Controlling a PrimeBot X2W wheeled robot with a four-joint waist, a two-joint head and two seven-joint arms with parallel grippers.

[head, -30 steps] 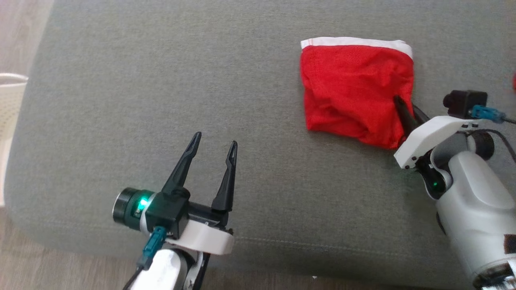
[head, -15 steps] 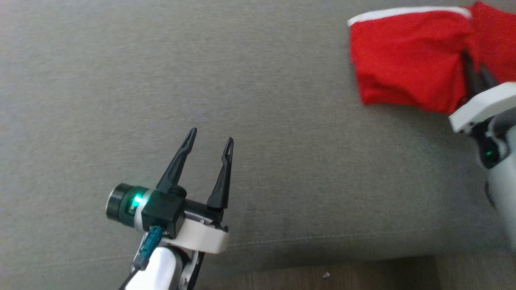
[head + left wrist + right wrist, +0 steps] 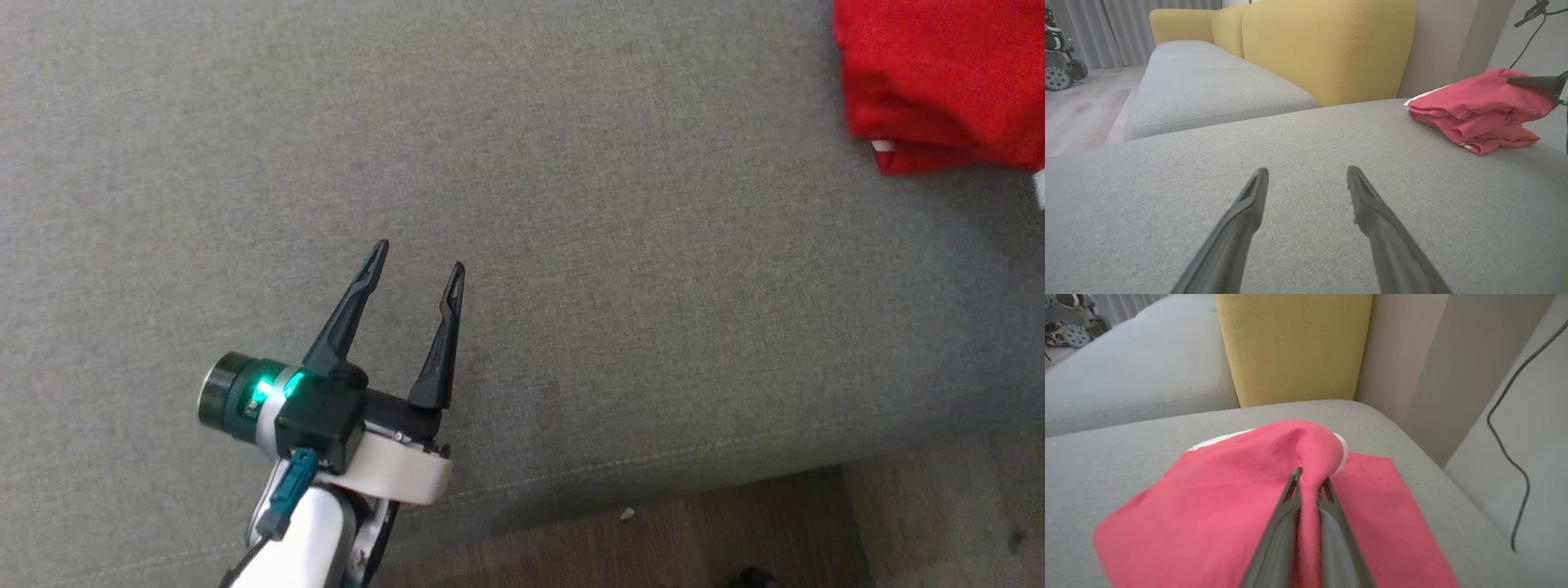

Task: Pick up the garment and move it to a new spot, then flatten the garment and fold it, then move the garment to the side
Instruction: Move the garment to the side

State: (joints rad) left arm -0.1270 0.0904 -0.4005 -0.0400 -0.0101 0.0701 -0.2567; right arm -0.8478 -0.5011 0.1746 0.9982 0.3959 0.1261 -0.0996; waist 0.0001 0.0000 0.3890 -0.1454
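The folded red garment [image 3: 947,82] with a white band lies at the top right corner of the head view, on the grey sofa cushion [image 3: 571,245]. In the right wrist view my right gripper [image 3: 1309,482] is shut on a raised fold of the garment [image 3: 1241,498], lifting it off the cushion. The left wrist view has the garment [image 3: 1478,110] at its right, with the right gripper's dark fingers [image 3: 1531,83] pinching its top. My left gripper [image 3: 416,257] hovers open over bare cushion, far left of the garment, with nothing between its fingers [image 3: 1249,204].
A yellow sofa backrest [image 3: 1327,45] rises behind the cushion, and a second grey seat [image 3: 1208,81] extends to the left. The cushion's front edge and wooden floor [image 3: 653,531] run along the bottom. A wall with a black cable [image 3: 1511,457] stands right of the sofa.
The right gripper has carried the garment right, to the top right corner. The right gripper has lifted a fold of the garment. The left gripper stays open.
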